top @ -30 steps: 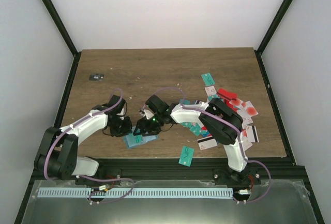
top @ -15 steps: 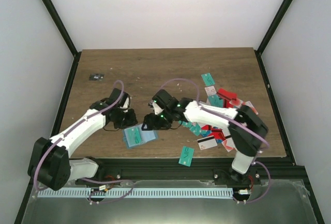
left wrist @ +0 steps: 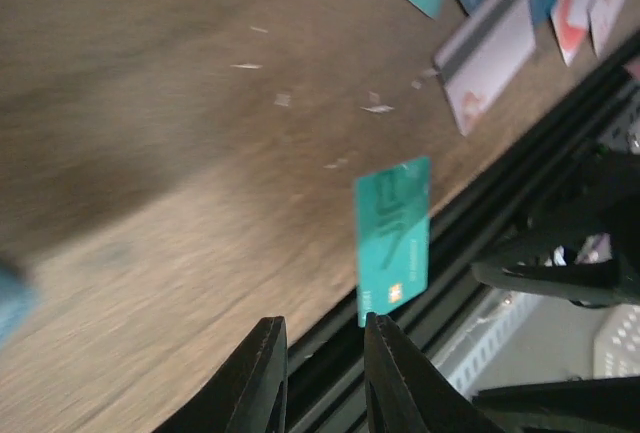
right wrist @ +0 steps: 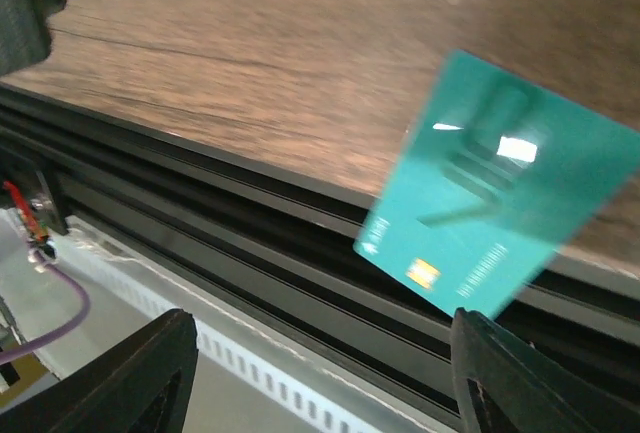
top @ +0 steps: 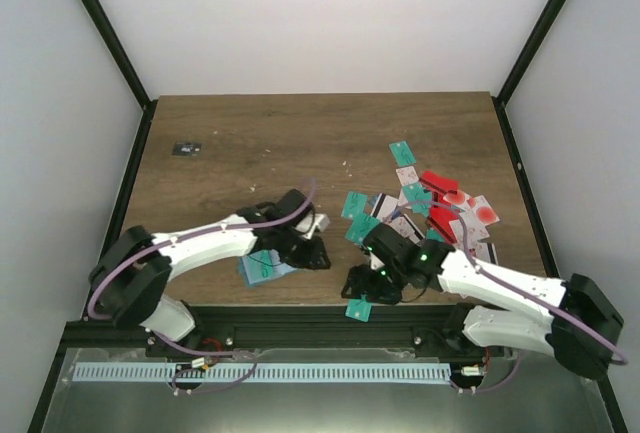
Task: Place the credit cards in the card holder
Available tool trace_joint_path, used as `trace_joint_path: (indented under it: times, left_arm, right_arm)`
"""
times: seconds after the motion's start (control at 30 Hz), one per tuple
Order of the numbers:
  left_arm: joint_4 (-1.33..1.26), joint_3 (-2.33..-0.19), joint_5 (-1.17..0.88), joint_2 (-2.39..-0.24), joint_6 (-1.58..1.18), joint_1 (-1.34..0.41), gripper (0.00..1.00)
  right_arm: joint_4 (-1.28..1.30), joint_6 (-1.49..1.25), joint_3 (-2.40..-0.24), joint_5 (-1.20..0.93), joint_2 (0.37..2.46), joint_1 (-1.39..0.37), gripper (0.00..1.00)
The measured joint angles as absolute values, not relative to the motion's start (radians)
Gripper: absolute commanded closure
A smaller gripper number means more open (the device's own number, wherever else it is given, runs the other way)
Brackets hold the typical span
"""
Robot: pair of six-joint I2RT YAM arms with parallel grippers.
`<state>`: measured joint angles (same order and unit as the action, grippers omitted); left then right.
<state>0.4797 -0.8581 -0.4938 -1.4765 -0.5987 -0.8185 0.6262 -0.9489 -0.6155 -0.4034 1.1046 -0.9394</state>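
The blue-grey card holder (top: 262,267) lies near the table's front edge with a teal card on it. My left gripper (top: 312,255) sits just right of it, low over the wood, jaws a narrow gap apart and empty (left wrist: 321,321). A single teal card (top: 360,303) overhangs the front edge; it also shows in the left wrist view (left wrist: 393,238) and the right wrist view (right wrist: 500,213). My right gripper (top: 360,283) hovers just above and left of this card, jaws wide open and empty (right wrist: 320,318). A pile of credit cards (top: 430,208) lies at the right.
A tiny black object with white marks (top: 186,148) lies at the far left. The black frame rail (right wrist: 250,243) runs along the table's front edge right under the overhanging card. A white card with a dark stripe (left wrist: 490,48) lies at the pile's near side.
My right gripper has left the card holder and swung to the front edge by the overhanging teal card. My left gripper has moved from the holder's left side to its right.
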Motion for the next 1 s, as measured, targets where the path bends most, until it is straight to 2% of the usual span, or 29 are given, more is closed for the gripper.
trace_joint_path:
  times: [0.3,0.73,1.0]
  left_arm:
    - [0.366,-0.994,-0.588,-1.699,-0.599,-0.979,0.76]
    - [0.345,-1.013,-0.610,-1.815,-0.590,-1.068,0.78]
    - [0.339,-1.003,-0.570,-1.841,-0.591,-1.074,0.82]
  right_arm:
    - [0.605,-1.091,-0.403,-0.400,0.906,-0.937,0.33]
    - [0.445,-1.164,-0.260,-0.411,0.881,-0.937,0.41]
    - [0.336,-1.190,-0.200,-0.406,0.879,-0.931,0.47]
